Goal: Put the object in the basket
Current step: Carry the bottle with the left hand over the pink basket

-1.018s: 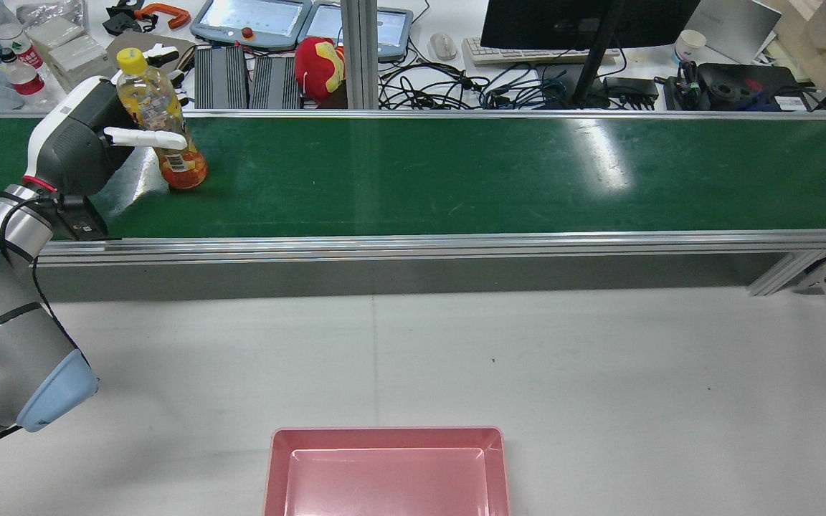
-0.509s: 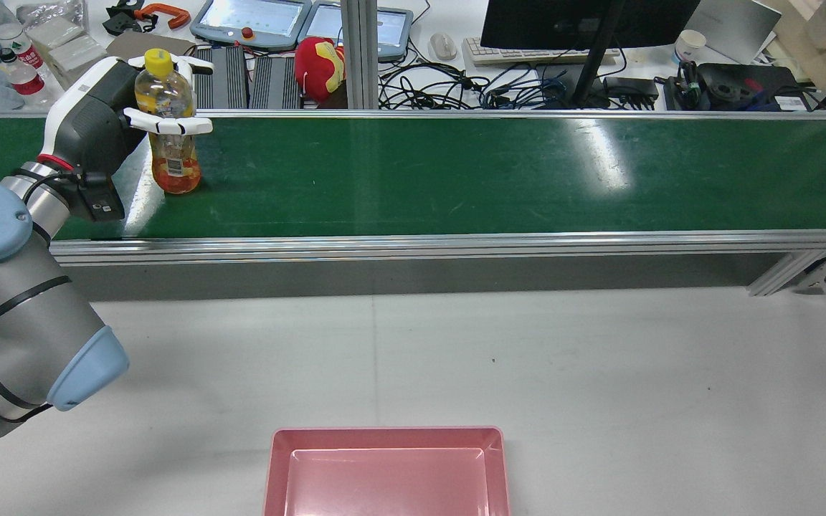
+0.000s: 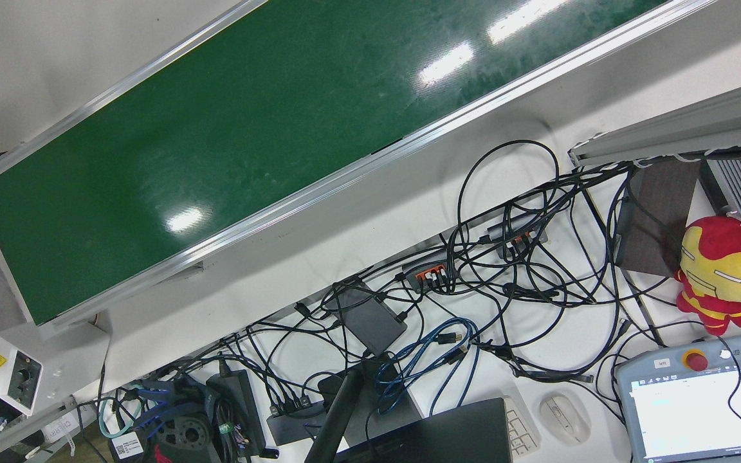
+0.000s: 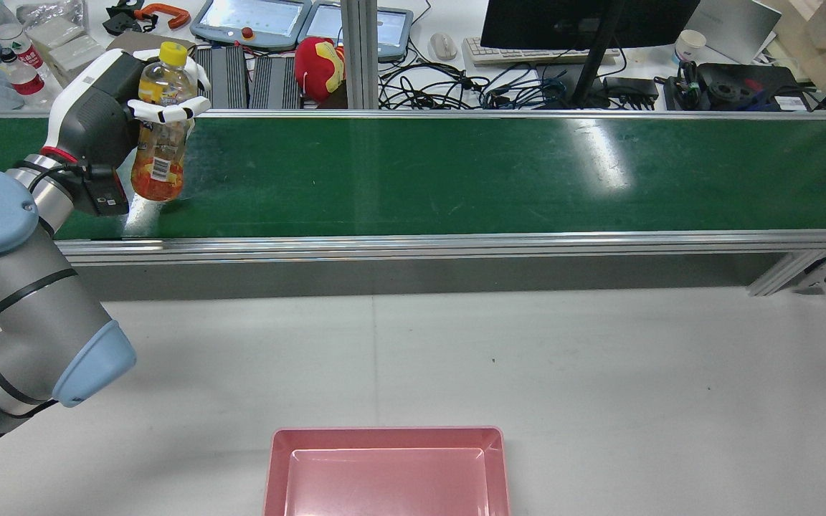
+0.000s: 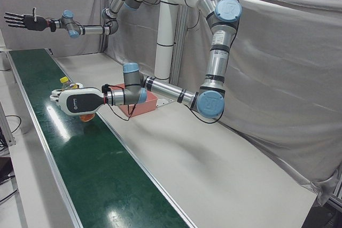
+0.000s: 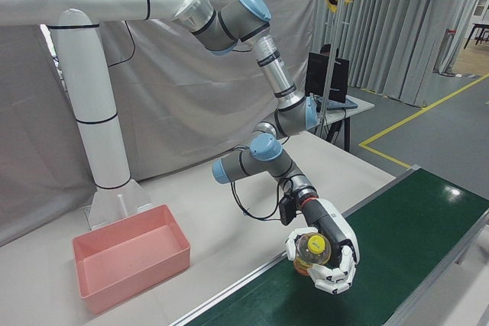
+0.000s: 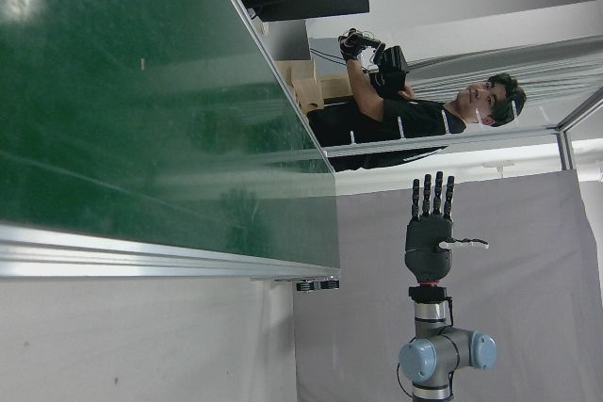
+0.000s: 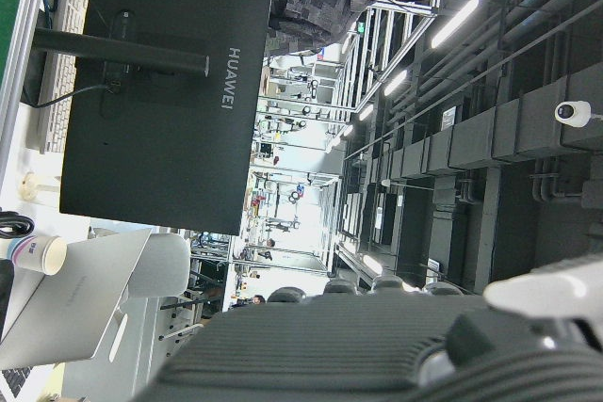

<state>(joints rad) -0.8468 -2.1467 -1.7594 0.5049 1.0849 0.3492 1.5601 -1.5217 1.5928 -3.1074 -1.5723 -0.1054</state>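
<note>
Setting: we see a long green belt (image 4: pixel 456 172) running across the far side of a grey table (image 4: pixel 528 358), with a cluttered desk of cables and screens beyond it.
Bottle: we find the bottle (image 4: pixel 160 143) with its yellow cap at the left end of the belt, tilted, its orange base lifted just clear of the green surface.
Left hand: our left hand (image 4: pixel 108 118) is clamped around the bottle's upper body, white fingers (image 4: pixel 169 111) wrapped across it just below the neck; the right-front view shows the same hold (image 6: pixel 325 253) from above.
Right hand: our right hand (image 5: pixel 21 21) is raised well away over the far end of the belt, fingers spread and straight, holding nothing; the left hand view shows it (image 7: pixel 429 223) likewise.
Basket: we see the pink basket (image 4: pixel 277 466) at the near edge of the table, well apart from the bottle, nothing inside it.
Beyond: we note a red and yellow plush toy (image 4: pixel 318 66) on the desk behind the belt.
</note>
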